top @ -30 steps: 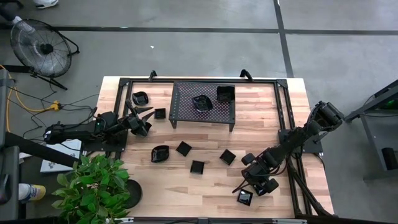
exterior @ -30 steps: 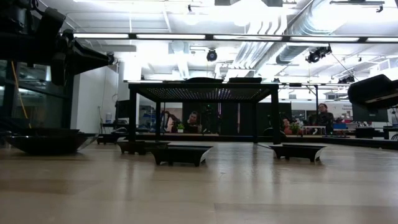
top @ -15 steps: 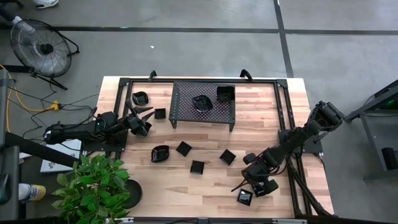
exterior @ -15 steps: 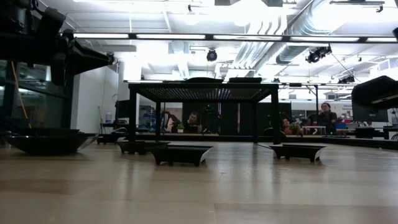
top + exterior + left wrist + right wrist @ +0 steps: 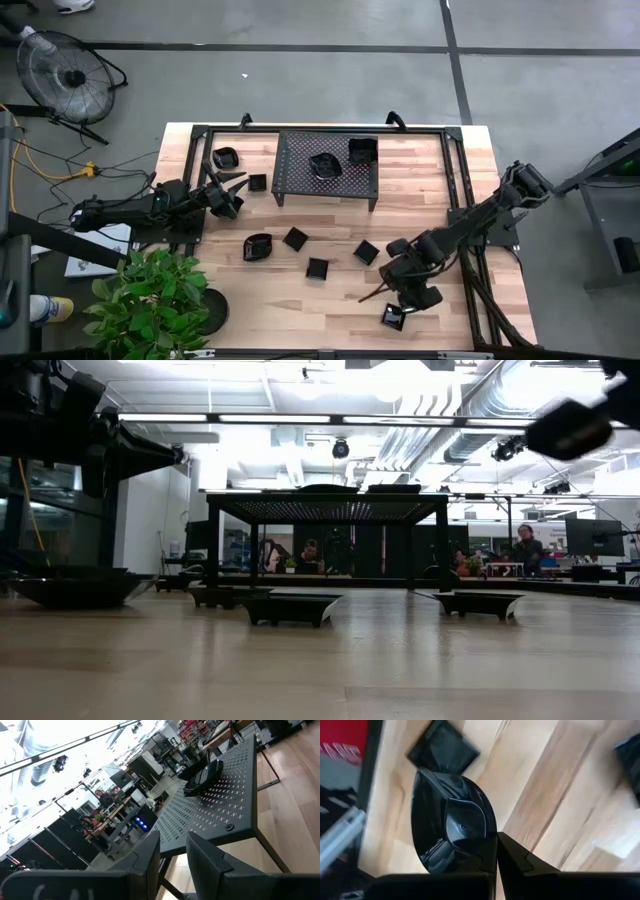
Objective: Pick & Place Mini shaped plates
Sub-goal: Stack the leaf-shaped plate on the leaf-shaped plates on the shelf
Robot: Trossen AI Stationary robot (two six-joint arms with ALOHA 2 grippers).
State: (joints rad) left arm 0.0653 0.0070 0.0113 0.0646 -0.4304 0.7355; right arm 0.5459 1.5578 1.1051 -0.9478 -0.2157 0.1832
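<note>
- On the rack, far centre of the worktop: two plates so far, a scalloped plate mid-rack and a square plate at the far right corner. Counted as the finished part, assuming the rack is the goal.
- In the right tool, over the near right of the worktop: a leaf-shaped plate, pinched by its rim between clenched fingers and lifted clear of the wood. Judged to be mid-carry, picked but not yet placed.
- Just beside the rack's left end: the left tool, hovering, fingers a little apart with nothing seen between them. Released and waiting, by the look of it.
- Loose on the worktop, left to do:
  - a bowl-like plate at the far left, well left of the rack;
  - a small square near the rack's left legs, close to the left tool;
  - an oval plate left of centre;
  - three middle squares in a loose row across the centre;
  - a near-right square by the near edge, just beside the right tool.
- By count: two on the rack, one in hand, seven loose. Early days, then, with most of the job ahead.
- Next in line, as a judgement: carrying the leaf-shaped plate across to the rack's free mesh, clear of the two plates already there.
- Near left corner hidden under a potted plant; impossible to say whether more plates lie beneath.
</note>
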